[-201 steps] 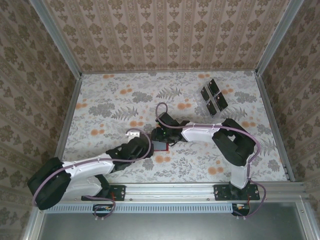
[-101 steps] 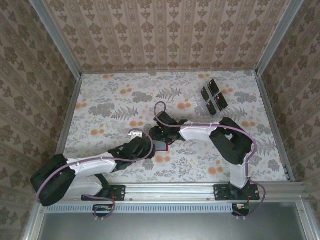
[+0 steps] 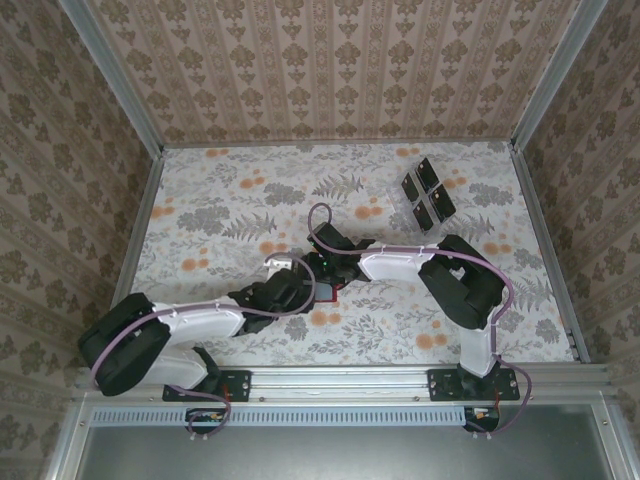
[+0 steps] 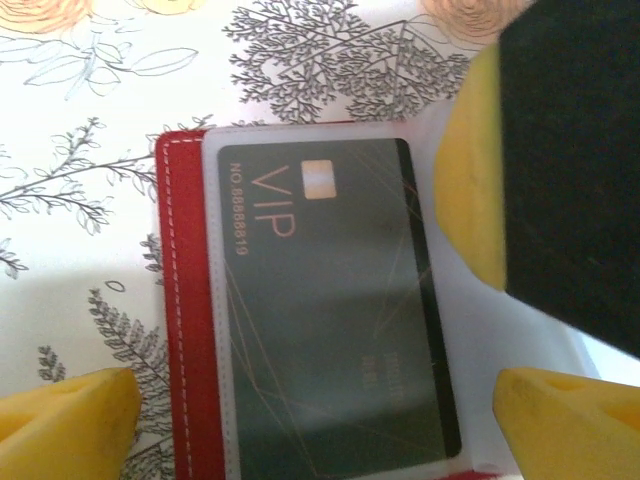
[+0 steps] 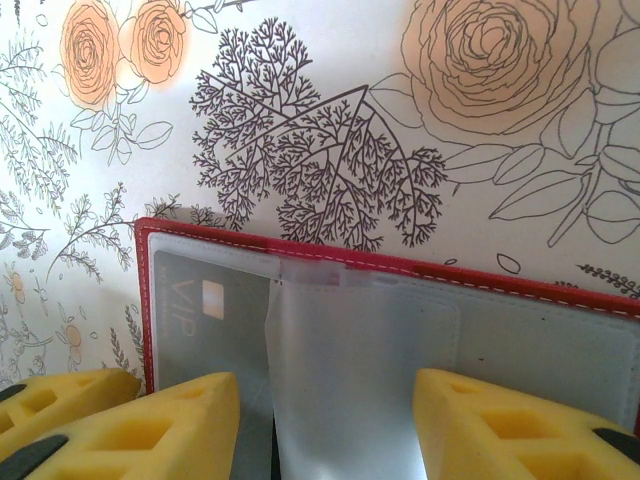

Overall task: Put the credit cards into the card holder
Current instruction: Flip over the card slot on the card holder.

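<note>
The left arm (image 3: 195, 322) stretches low and forward, the left gripper (image 4: 315, 420) spread wide. The right arm (image 3: 400, 265) bends at the elbow and reaches leftward. The right gripper (image 5: 330, 430) has its fingers partly apart, close against the left one.

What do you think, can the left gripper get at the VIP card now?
Probably yes: the left gripper hangs open directly over the VIP card in the red wallet, though the right gripper crowds it.

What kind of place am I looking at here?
Probably a robot test booth made to look homely: wallpapered walls, a floral table, and a left arm and right arm bolted to a metal rail.
</note>
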